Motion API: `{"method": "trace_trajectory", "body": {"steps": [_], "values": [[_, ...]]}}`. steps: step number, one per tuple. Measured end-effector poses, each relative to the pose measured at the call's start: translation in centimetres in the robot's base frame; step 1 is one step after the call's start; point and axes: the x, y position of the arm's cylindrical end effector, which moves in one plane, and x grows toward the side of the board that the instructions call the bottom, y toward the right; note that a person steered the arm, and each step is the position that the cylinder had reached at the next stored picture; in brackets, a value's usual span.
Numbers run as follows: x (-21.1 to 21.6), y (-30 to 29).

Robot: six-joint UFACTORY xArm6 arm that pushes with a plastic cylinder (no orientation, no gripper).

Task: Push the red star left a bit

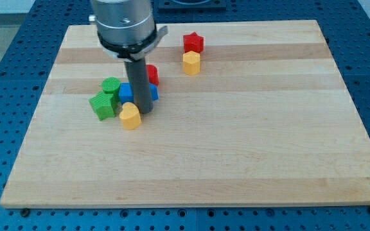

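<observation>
The red star point(193, 43) sits near the view's top, right of centre, on the wooden board point(236, 141). A yellow block point(191, 63) lies just below it, touching or nearly so. My tip point(144, 112) is well to the lower left of the red star, at the right side of a yellow heart-like block point(130, 116). The rod hides part of a blue block point(128, 92) and a red block point(151, 75) behind it.
A green round block point(111, 86) and a green star-like block point(102, 104) sit left of the blue block. The board's edges drop to a blue perforated table point(5, 77) on all sides.
</observation>
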Motion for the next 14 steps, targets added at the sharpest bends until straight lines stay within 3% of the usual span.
{"method": "trace_trajectory", "body": {"steps": [3, 6, 7, 8, 12, 14], "values": [[0.0, -3.4], [2.4, 19.6], [0.0, 20.2], [-10.7, 17.8], [-16.8, 17.1], [-17.6, 11.5]]}}
